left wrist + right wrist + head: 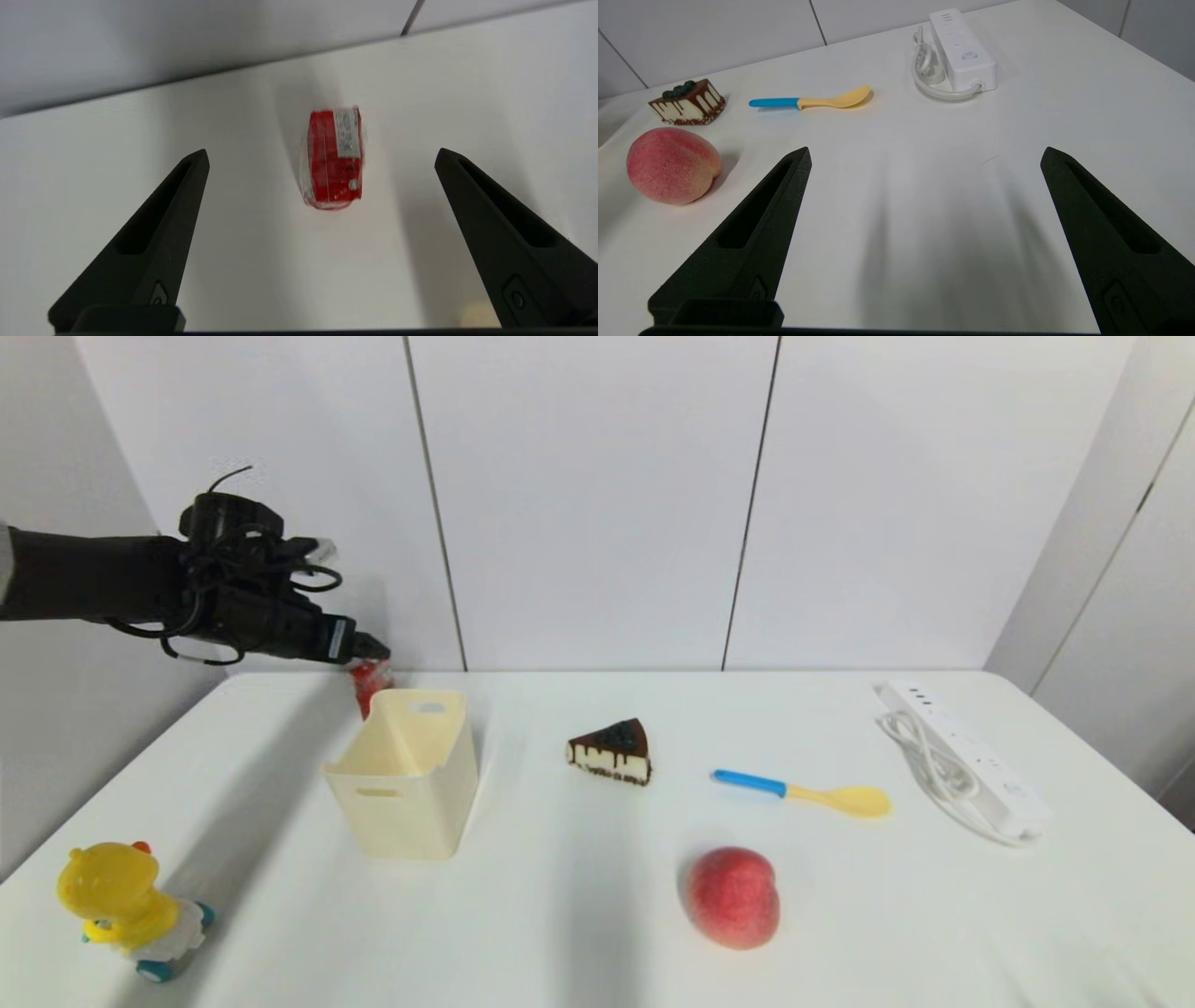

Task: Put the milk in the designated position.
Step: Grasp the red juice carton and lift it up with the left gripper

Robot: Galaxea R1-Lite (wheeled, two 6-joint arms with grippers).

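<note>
The milk [368,683] is standing on the white table [579,915] near its far left edge, just behind the cream bin [408,784], which is hiding its lower part in the head view; the left wrist view is showing the carton whole, on bare tabletop with nothing touching it. The left gripper [373,646] is tilted toward the carton from above and short of it, its fingers [154,247] spread wide with nothing between them, probably so both can pass down either side of the narrow body for a grasp. The right gripper [924,154] is sitting idle and equally wide open, holding nothing, over bare table on the right, near the peach [733,896], the spoon [803,793], the cake slice [611,751] and the power strip [966,761].
</note>
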